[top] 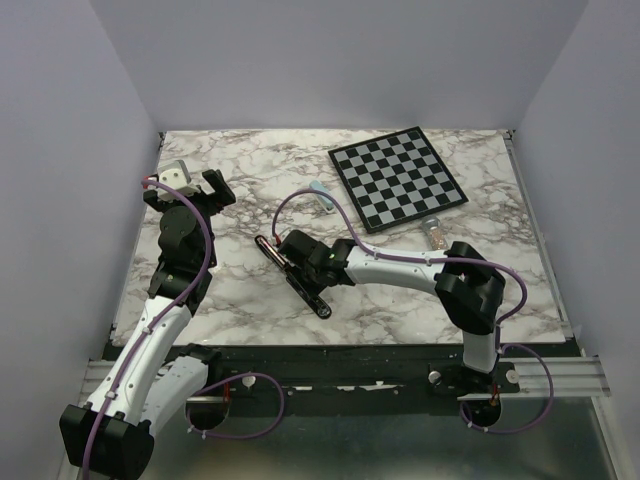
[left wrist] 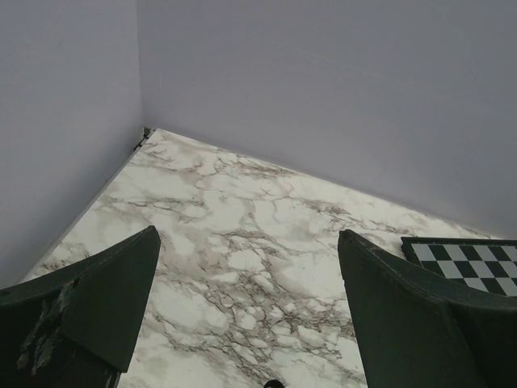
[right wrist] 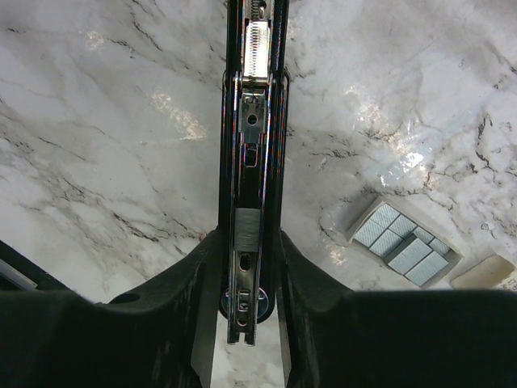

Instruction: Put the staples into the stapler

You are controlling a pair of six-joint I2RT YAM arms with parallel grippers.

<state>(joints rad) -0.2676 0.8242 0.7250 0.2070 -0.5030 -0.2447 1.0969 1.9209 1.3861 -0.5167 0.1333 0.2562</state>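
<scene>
Your left gripper (left wrist: 249,239) hangs well to the left of the slim black stapler (top: 312,298), raised off the white marble tabletop (top: 400,310). Its dark fingers (left wrist: 97,299) are spread wide around nothing. I judge it is parked there to leave the work clear. The stapler lies flat on the tabletop, opened out, so its metal channel (right wrist: 252,145) faces up for loading. Your right gripper (right wrist: 248,242) is opening to release the stapler, its fingers still on both sides. What looks like the short silver-grey strip of staples (right wrist: 246,226) sits in that channel between the fingers. Just right of the stapler lies an open cream box (right wrist: 361,222) of spare strips.
</scene>
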